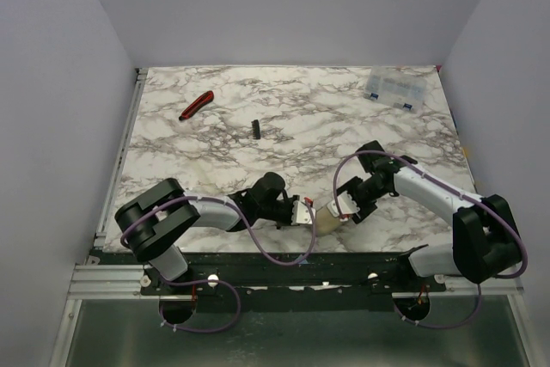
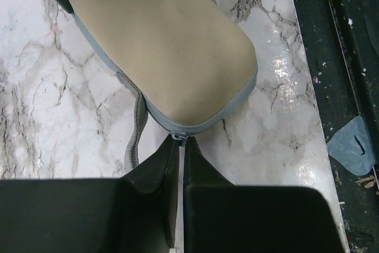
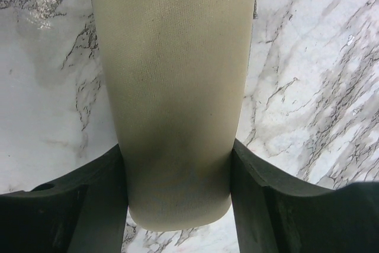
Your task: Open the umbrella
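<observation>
The umbrella [image 1: 327, 217] lies collapsed near the table's front edge, a short cream roll between my two grippers. In the left wrist view its rounded end [image 2: 166, 45] has a grey zip edge, and a grey strap [image 2: 137, 125] hangs beside it. My left gripper [image 2: 180, 140] is shut, its tips pinching the small zip pull at that end. My right gripper [image 3: 177, 176] is shut on the umbrella's other end [image 3: 172, 87], one finger pressed against each side. In the top view the left gripper [image 1: 307, 212] and the right gripper [image 1: 344, 210] face each other across the roll.
A red-handled cutter [image 1: 196, 106] lies at the back left, a small black piece [image 1: 256, 129] sits near the middle, and a clear plastic box [image 1: 394, 89] stands at the back right. The black front rail [image 2: 337, 57] runs close by the umbrella, with a blue scrap [image 2: 353, 144] on it.
</observation>
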You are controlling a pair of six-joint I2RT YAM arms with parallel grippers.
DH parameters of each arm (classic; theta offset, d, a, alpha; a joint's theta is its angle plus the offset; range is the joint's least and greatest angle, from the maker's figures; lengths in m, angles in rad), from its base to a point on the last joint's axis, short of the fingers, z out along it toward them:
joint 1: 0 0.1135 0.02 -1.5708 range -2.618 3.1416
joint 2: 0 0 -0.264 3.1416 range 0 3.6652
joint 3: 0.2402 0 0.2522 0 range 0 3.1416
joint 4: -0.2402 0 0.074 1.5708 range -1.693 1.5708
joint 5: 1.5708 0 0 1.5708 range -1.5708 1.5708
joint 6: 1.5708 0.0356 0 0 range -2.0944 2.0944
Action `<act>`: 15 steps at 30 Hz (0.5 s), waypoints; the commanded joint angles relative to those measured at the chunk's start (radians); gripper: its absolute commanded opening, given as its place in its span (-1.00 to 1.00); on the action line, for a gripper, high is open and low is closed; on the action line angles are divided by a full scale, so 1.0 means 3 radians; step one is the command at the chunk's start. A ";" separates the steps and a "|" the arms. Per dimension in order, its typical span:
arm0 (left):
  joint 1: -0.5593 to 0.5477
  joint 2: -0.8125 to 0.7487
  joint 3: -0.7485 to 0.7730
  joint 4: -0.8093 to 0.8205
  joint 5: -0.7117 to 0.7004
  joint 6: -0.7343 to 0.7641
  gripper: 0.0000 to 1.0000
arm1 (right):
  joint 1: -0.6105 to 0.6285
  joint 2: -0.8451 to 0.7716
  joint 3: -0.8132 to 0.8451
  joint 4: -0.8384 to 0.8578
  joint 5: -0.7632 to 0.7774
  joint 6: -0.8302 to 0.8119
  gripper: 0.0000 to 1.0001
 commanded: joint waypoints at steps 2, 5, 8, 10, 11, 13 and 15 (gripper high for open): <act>-0.0023 -0.0198 -0.0101 -0.0134 0.0146 0.0014 -1.00 | 0.0000 0.0101 -0.0061 0.0013 0.0087 0.0215 -0.14; -0.0031 -0.0215 -0.0115 -0.0183 0.0168 -0.0037 -1.00 | -0.0001 0.0161 -0.0010 0.0108 0.0099 0.0453 -0.19; -0.0036 -0.0217 -0.0127 -0.0173 0.0140 -0.0187 -1.00 | -0.0001 0.0215 0.0048 0.0245 0.0146 0.0746 -0.20; -0.0036 -0.0232 -0.0170 -0.0140 0.0143 -0.0283 -1.00 | -0.0001 0.0221 0.0041 0.0358 0.0220 0.0885 -0.20; -0.0036 -0.0251 -0.0201 -0.0113 0.0135 -0.0326 -1.00 | -0.0003 0.0219 0.0027 0.0426 0.0263 0.0954 -0.20; -0.0036 -0.0252 -0.0233 -0.0059 0.0054 -0.0436 -1.00 | 0.0000 0.0229 0.0007 0.0567 0.0334 0.1134 -0.21; -0.0034 -0.0219 -0.0227 -0.0005 -0.0029 -0.0561 -1.00 | -0.0004 0.0251 0.0019 0.0656 0.0368 0.1361 -0.23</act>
